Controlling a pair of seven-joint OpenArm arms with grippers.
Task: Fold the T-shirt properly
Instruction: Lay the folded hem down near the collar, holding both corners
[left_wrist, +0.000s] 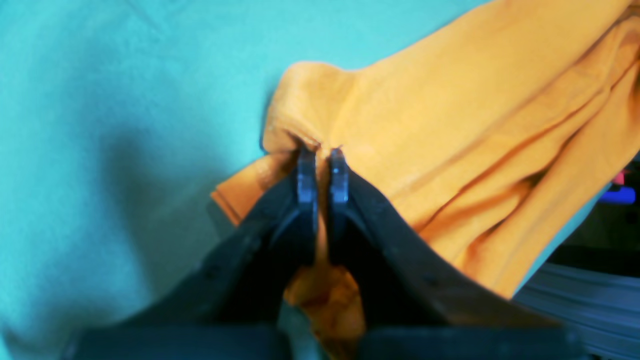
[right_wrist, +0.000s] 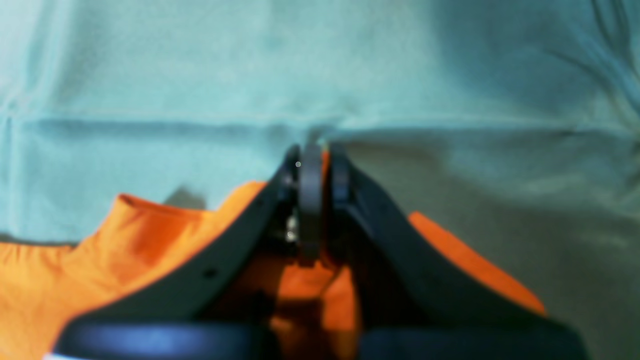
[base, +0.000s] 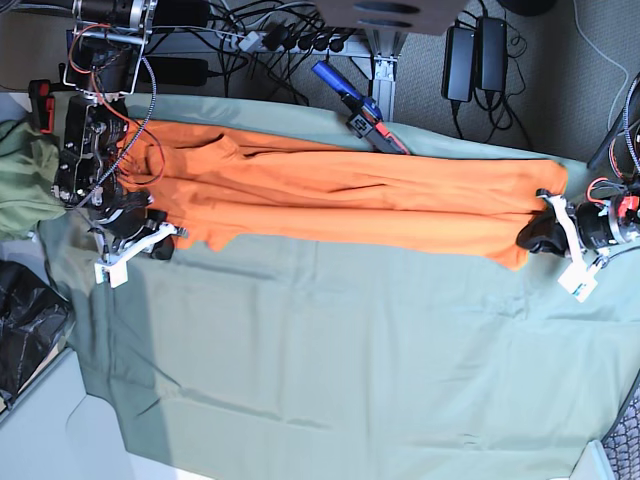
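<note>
Now, with both the left gripper (left_wrist: 323, 155) and right gripper (right_wrist: 320, 152) clenched on the shirt (base: 340, 195), keep it taut and lift evenly.

Bare table cloth (base: 340, 350) open below the stretched T-shirt (base: 340, 195), olive-green garment (base: 25, 175) crowding the left edge

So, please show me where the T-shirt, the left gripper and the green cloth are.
T-shirt (base: 340, 195): base view, middle of the orange fabric.
left gripper (left_wrist: 323, 160): left wrist view, between the fingertips.
green cloth (base: 340, 350): base view, bare part.
</note>
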